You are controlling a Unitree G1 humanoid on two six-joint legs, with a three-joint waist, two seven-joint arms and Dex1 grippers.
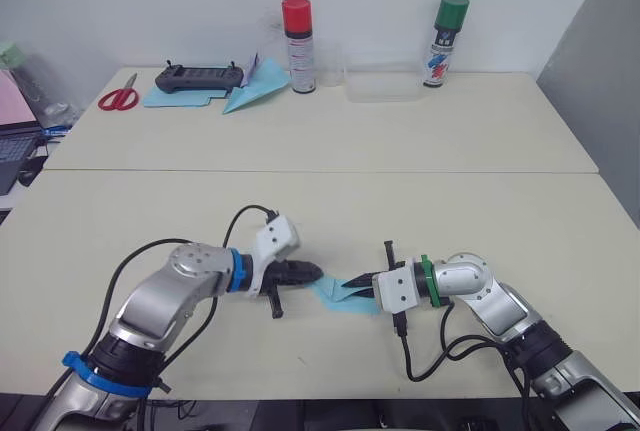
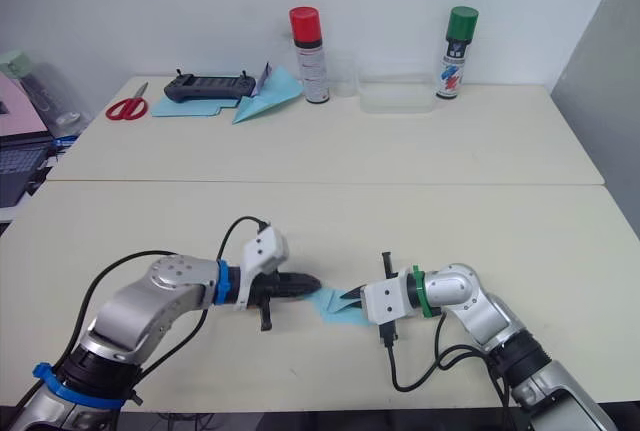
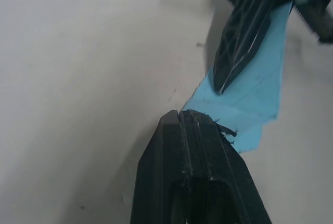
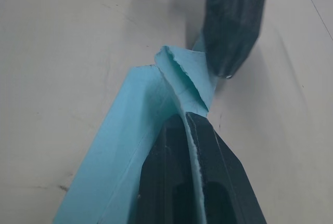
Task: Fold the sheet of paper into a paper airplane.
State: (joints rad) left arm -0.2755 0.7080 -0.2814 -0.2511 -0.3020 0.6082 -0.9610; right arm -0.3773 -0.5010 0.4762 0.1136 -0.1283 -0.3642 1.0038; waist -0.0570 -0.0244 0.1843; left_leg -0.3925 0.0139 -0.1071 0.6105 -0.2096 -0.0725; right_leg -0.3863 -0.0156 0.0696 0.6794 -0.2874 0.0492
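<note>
Centrally, near the front edge of the table (image 1: 480, 151), the head views show the sheet of paper (image 1: 335, 293) lying folded between the left gripper (image 1: 312, 272) and the right gripper (image 1: 356, 282), whose tips point at each other. Left wrist view: the left fingers (image 3: 195, 130) are pressed together with nothing between them, just beside the paper's edge. Right wrist view: the right fingers (image 4: 179, 135) are clamped on an upright fold of the paper

Both arms reach inward, tips facing. The left gripper (image 1: 312, 272) is closed; the right gripper (image 1: 362, 282) pinches the sheet of paper (image 1: 337, 294).
</note>
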